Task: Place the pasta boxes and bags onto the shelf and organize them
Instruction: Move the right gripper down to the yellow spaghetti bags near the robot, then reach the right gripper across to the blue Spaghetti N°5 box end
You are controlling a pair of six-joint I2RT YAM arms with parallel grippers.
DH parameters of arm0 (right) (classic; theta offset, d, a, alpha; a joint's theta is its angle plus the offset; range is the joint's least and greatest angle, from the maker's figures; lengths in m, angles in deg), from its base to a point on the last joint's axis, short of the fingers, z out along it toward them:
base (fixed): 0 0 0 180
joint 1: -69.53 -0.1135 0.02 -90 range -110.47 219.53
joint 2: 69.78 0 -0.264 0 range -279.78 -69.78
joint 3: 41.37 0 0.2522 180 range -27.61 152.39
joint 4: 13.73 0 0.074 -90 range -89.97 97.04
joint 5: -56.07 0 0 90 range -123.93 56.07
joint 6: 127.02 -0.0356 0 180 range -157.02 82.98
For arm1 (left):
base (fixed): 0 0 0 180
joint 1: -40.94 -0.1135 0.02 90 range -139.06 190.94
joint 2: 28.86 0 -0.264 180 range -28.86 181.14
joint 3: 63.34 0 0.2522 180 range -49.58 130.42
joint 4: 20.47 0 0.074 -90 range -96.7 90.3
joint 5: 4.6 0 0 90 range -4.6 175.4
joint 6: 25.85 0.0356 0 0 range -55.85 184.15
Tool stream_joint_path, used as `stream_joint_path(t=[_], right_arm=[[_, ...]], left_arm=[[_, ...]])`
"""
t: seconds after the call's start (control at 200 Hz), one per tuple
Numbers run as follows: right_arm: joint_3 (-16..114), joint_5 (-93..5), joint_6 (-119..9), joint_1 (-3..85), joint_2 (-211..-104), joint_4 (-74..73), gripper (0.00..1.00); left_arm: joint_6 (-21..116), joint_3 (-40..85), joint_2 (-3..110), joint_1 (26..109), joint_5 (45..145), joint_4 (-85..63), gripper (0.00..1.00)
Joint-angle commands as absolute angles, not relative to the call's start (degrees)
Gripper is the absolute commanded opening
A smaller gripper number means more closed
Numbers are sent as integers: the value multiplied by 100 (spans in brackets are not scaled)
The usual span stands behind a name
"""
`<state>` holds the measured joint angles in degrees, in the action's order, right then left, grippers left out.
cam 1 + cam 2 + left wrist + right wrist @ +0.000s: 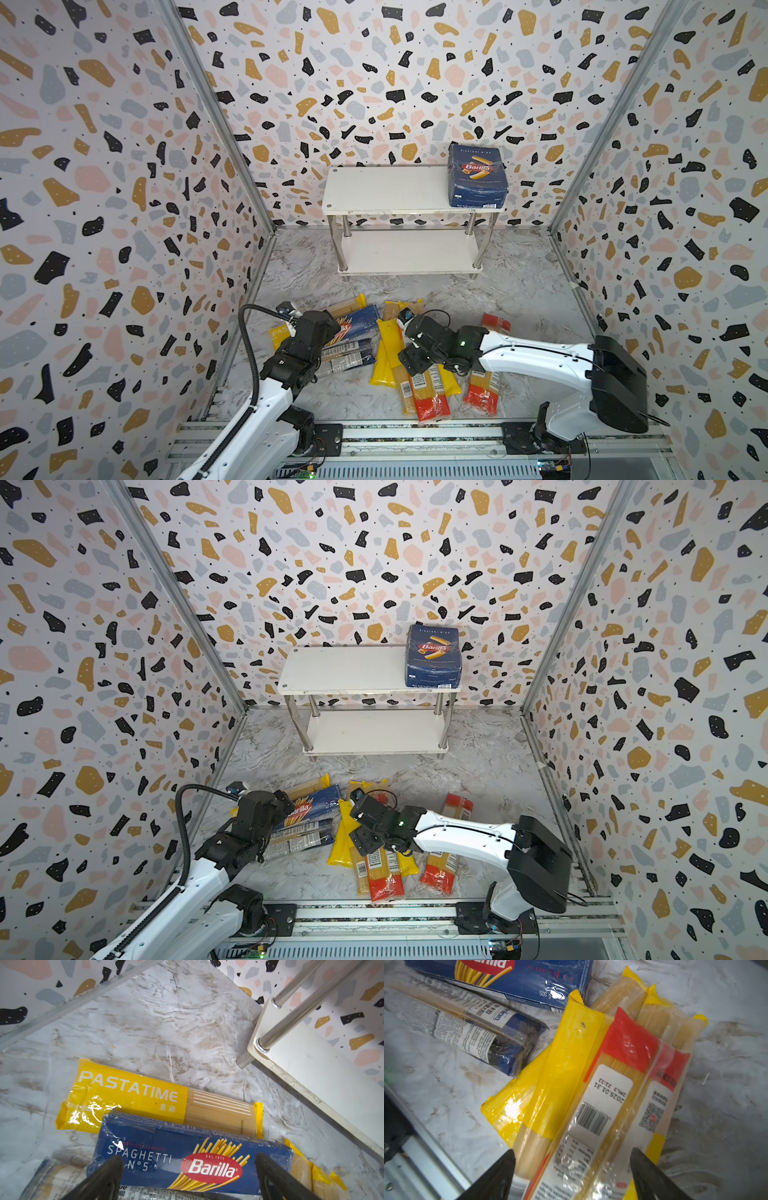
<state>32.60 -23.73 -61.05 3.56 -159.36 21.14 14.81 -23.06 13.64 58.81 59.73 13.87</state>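
The wide rigatoni box (478,176) stands at the right end of the top board of the shelf (386,189). On the floor in front lies a pile. My left gripper (189,1158) hovers open over the long narrow Barilla spaghetti box (187,1147), one finger at each side. A yellow PASTATIME bag (124,1095) lies beyond that box, and a clear bag with dark-blue ends (467,1028) lies beside it. My right gripper (572,1152) stands open astride one clear red-ended bag (612,1095), which rests on yellow bags (560,1064).
A second red-ended bag (484,386) lies under the right arm. The lower shelf board (407,251) is bare. Patterned walls close in the back and both sides. A metal rail (415,432) runs along the front. Marble floor (519,291) lies between pile and shelf.
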Motion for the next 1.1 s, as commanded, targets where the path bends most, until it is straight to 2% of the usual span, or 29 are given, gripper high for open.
stream_joint_path(t=[0.0, 0.25, 0.581, 0.936, 1.096], right_arm=[[3786, -1712, -5894, 215, -16227, 2236, 86], [4512, -1309, -5627, -10, -17296, 2316, 87], [5149, -311, -5465, 134, -18329, 2825, 87], [4508, -511, -5453, 1150, -17710, 2675, 87], [4639, -1345, -5323, 1149, -17166, 2399, 88]], left_arm=[[1388, -2169, 1299, 5699, 5831, 1382, 100], [1388, -2151, 1159, 5190, 5928, 1371, 100], [1388, -2455, 1142, 4662, 6254, 1092, 100], [1388, -2785, 1399, 4470, 6214, 595, 100], [1388, -2705, 1663, 4439, 6271, 435, 100]])
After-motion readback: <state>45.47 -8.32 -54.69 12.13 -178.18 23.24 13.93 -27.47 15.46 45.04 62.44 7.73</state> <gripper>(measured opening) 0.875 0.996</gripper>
